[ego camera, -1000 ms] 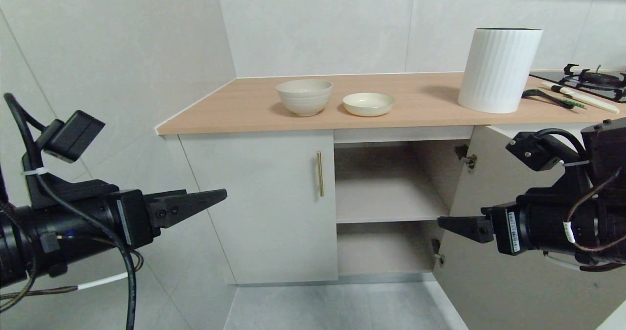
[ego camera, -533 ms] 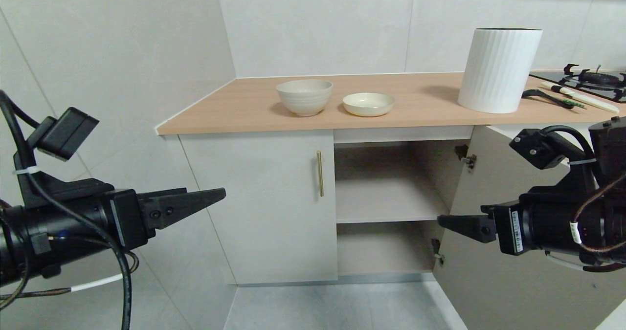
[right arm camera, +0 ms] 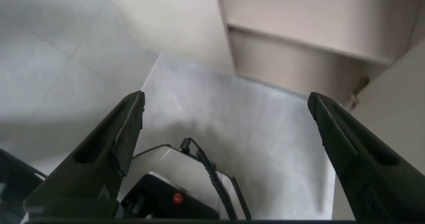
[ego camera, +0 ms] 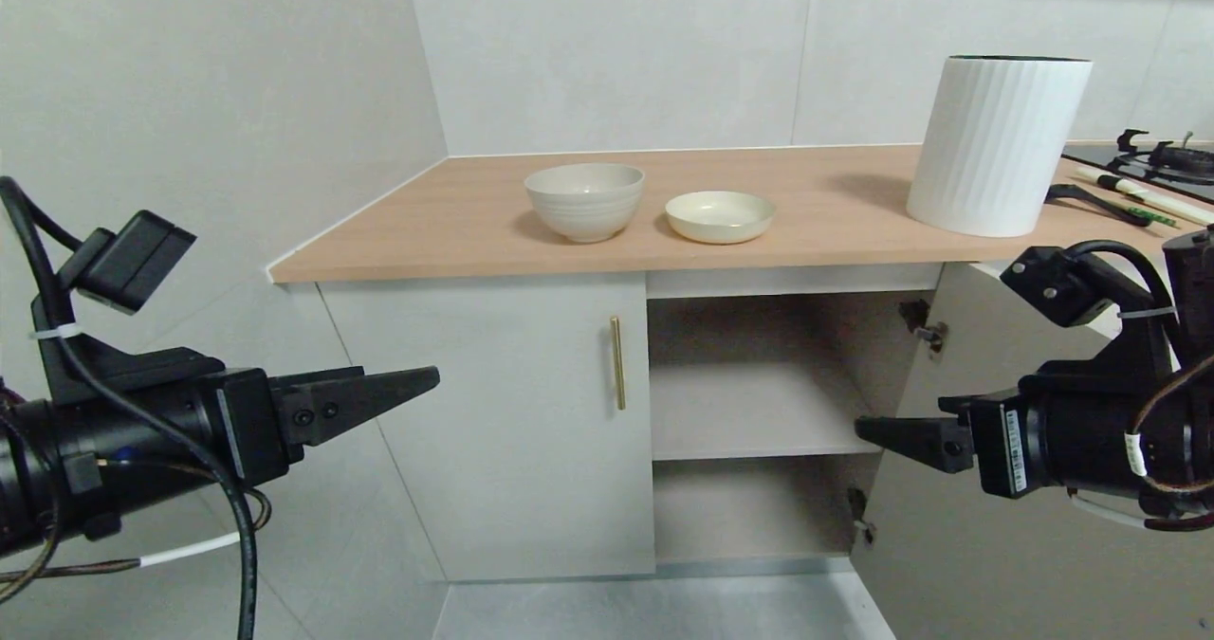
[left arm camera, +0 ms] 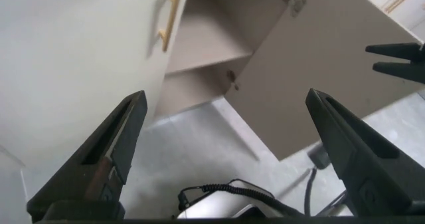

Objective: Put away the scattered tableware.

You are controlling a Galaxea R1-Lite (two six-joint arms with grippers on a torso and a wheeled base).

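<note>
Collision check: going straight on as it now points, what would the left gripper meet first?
Likely the open cabinet door near its lower hinge, seen between the left gripper's spread fingers; depth is unclear.

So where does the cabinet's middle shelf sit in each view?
Head view: the middle shelf is inside the cabinet, between the gold handle and the open door.
Left wrist view: the middle shelf again lies between the gold handle and the open door.
Right wrist view: the middle shelf runs up to the open door.
Shared landmark: the open door.
</note>
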